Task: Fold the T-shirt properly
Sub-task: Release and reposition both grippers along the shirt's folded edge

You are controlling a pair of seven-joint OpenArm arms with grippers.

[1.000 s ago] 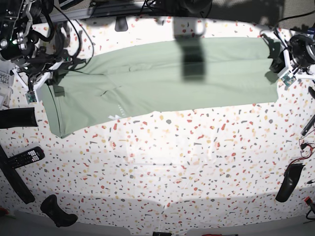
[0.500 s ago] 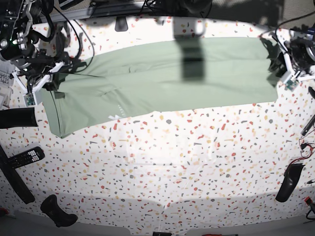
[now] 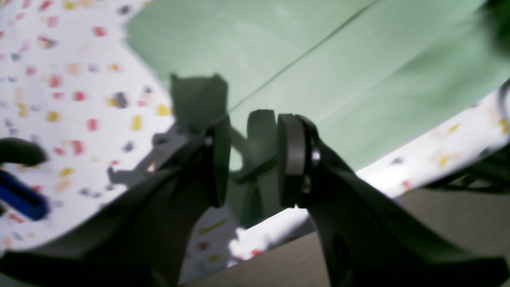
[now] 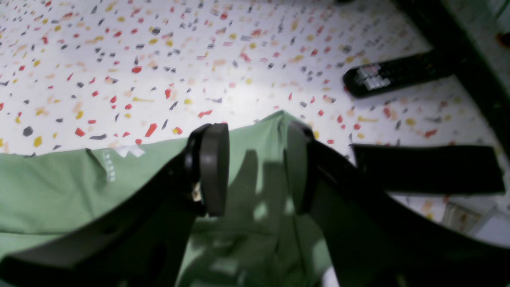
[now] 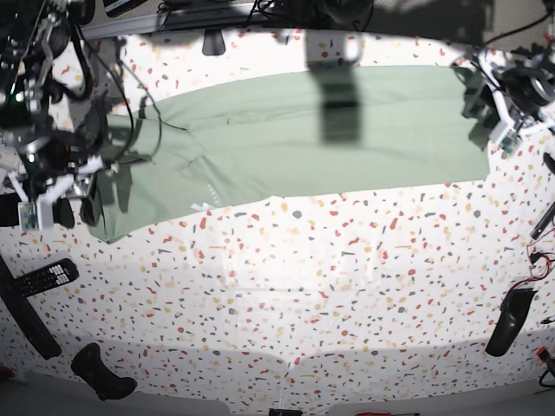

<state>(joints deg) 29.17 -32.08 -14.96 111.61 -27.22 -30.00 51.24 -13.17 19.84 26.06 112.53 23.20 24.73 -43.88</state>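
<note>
While both jaws gape empty, the T-shirt [image 5: 295, 139] flat beneath them.

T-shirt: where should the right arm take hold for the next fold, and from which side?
Probably the near corner of the T-shirt at its collar end, under the right gripper. Come from above, over the table edge: the cloth lies flat in a long band, and that corner is free on bare table.

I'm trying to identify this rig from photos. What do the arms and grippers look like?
Both arms are dark, skeletal frames draped in loose black cables, with white bracket parts near the wrists. The left gripper and right gripper each have two angular black fingers ending in narrow, blocky, dark tips.
</note>
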